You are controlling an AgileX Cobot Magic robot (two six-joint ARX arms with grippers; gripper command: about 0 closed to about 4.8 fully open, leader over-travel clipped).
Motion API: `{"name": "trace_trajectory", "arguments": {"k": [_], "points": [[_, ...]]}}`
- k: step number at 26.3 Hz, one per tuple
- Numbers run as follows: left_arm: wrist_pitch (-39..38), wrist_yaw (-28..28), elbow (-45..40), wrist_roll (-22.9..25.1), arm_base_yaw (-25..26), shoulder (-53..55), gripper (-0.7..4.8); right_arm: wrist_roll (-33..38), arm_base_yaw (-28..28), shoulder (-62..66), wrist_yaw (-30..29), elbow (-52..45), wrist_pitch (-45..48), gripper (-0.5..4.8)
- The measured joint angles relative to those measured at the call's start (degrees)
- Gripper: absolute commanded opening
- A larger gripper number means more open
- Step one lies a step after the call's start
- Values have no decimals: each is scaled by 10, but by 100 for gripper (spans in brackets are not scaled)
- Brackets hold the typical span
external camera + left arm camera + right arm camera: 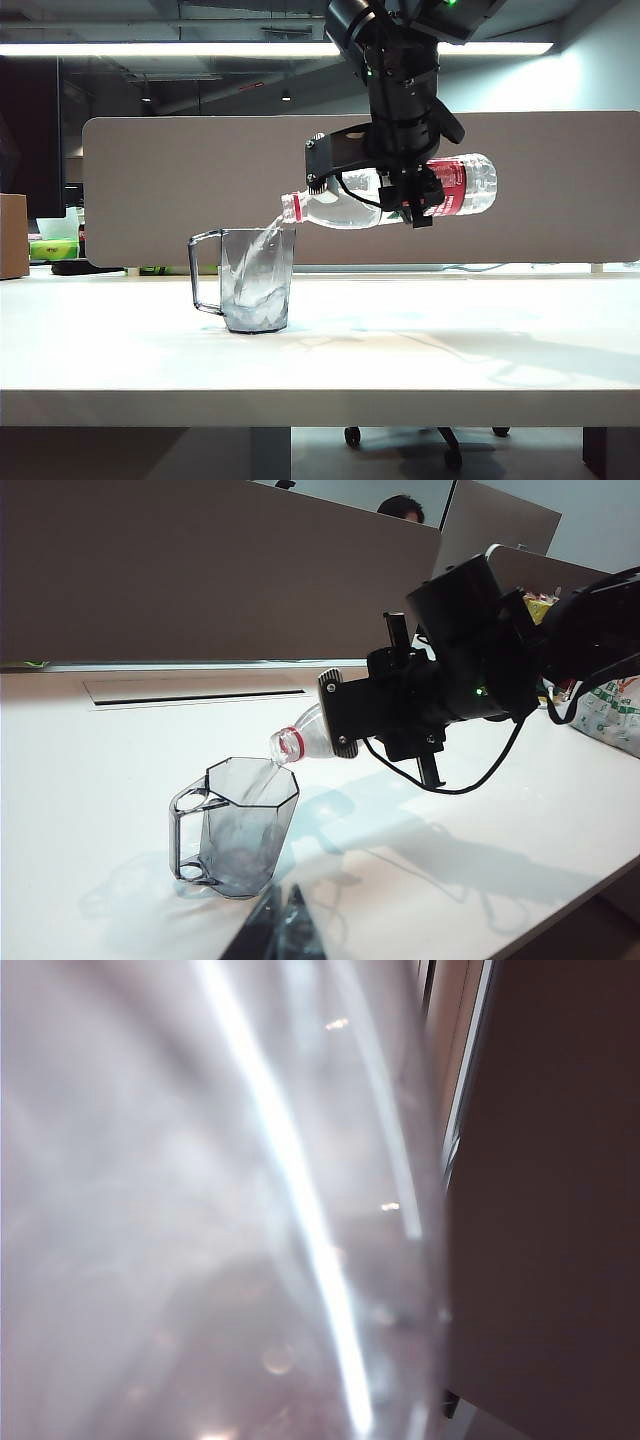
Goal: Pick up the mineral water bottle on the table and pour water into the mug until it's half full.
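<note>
Bottle [220, 1200] blurred against right claw [415, 195]

exterior view level across the table [420, 350], left wrist oblique, right wrist pressed against bottle [200, 1210]

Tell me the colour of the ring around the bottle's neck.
Red, on the mineral water bottle; the ring shows best in the left wrist view.

I see a grey partition panel [200, 190] behind, cardboard box [13, 235] far left, office chair base [425, 437] beneath, printed bag [610, 715] at right.
</note>
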Motion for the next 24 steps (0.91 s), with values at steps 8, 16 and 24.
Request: {"name": "trace_trajectory", "arguments": {"k": [8, 16, 24], "points": [[0, 0, 0, 0, 0, 0, -5, -12, 2, 0, 10, 0, 13, 211], [0, 0, 0, 0, 0, 0, -5, 16, 2, -1, 2, 0, 13, 211], [0, -1, 0, 0, 0, 0, -5, 172, 9, -3, -69, 0, 7, 211]]}}
